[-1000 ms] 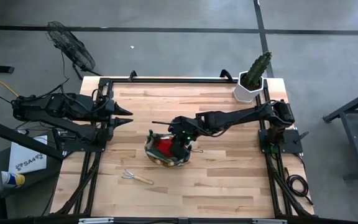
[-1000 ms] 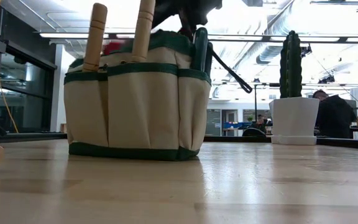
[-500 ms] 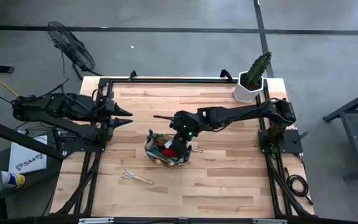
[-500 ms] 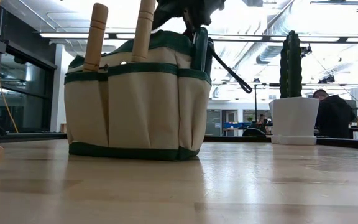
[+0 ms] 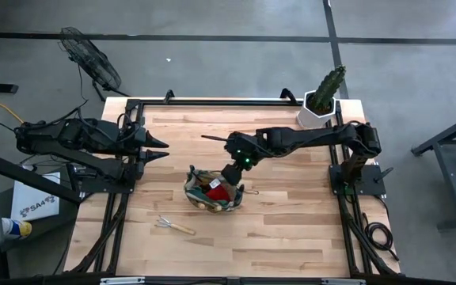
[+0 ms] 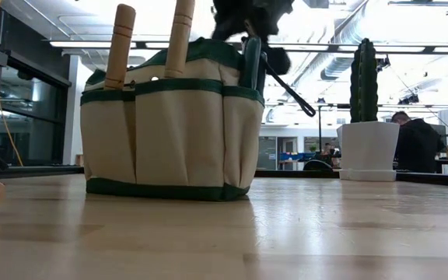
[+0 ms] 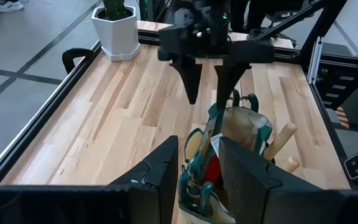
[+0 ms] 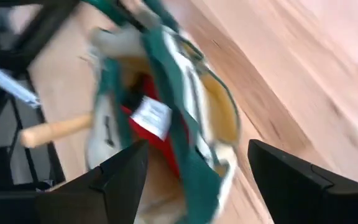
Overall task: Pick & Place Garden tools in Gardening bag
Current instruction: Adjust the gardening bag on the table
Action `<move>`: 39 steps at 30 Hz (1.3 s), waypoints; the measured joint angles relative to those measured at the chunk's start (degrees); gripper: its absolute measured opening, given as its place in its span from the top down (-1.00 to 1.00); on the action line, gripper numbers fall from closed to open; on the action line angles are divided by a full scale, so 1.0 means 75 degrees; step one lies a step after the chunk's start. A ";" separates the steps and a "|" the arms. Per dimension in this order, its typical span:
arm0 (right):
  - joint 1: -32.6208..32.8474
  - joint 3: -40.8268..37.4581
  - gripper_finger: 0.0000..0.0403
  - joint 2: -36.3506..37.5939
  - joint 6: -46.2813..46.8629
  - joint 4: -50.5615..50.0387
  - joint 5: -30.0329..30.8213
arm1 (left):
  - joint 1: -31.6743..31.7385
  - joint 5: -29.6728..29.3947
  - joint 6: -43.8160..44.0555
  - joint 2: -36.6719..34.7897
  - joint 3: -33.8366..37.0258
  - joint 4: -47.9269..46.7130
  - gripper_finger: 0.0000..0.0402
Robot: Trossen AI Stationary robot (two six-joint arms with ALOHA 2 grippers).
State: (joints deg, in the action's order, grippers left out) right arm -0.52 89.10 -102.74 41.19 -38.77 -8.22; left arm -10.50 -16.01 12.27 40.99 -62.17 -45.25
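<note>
The right tool (image 7: pixel 205 78) hangs open and empty just above the gardening bag (image 5: pixel 213 191), fingers spread over its mouth, likely because the red glove-like piece (image 5: pixel 217 191) now lies inside directly below it. Nearer the front of the table (image 5: pixel 291 222), to the left of the bag, a hand rake (image 5: pixel 174 226) lies unpacked. The left tool (image 5: pixel 159 150), open, waits well away at the table's edge.

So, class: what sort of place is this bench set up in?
Probably a lab or workshop: a wooden table in a black metal frame stands on a bare concrete floor, with strip lights and ducts overhead.
</note>
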 joint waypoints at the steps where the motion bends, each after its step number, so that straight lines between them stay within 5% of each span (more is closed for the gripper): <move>1: -0.0006 0.0000 -0.33 0.0000 0.0229 -0.0220 0.0035 | 0.0000 0.0000 -0.0002 0.0000 0.0000 -0.0009 0.44; 10: 0.0183 -0.0003 -0.33 0.0392 0.1211 -0.1737 0.0232 | 0.0000 -0.0153 -0.0153 0.0094 0.0000 -0.0054 0.44; 20: 0.1126 -0.0003 -0.28 0.0761 0.1911 -0.3660 0.1453 | 0.0000 -0.0202 -0.0200 0.0374 0.0000 -0.0214 0.44; 25: 0.1688 -0.0003 0.04 0.0761 0.2161 -0.3601 0.1508 | 0.0006 -0.0212 -0.0243 0.0671 0.0000 -0.0184 0.45; 32: 0.2405 -0.0003 0.86 0.0761 0.2760 -0.3611 0.1874 | 0.0008 -0.0554 -0.0402 0.1289 0.0000 -0.0159 0.45; 39: 0.3183 -0.0006 0.98 0.0761 0.4068 -0.3929 0.2686 | 0.0951 -0.0035 -0.0528 0.1705 0.0000 -0.0162 0.47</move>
State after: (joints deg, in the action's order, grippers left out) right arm 23.35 89.06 -97.03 71.70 -68.24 11.93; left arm -3.37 -16.27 8.31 53.78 -62.17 -46.46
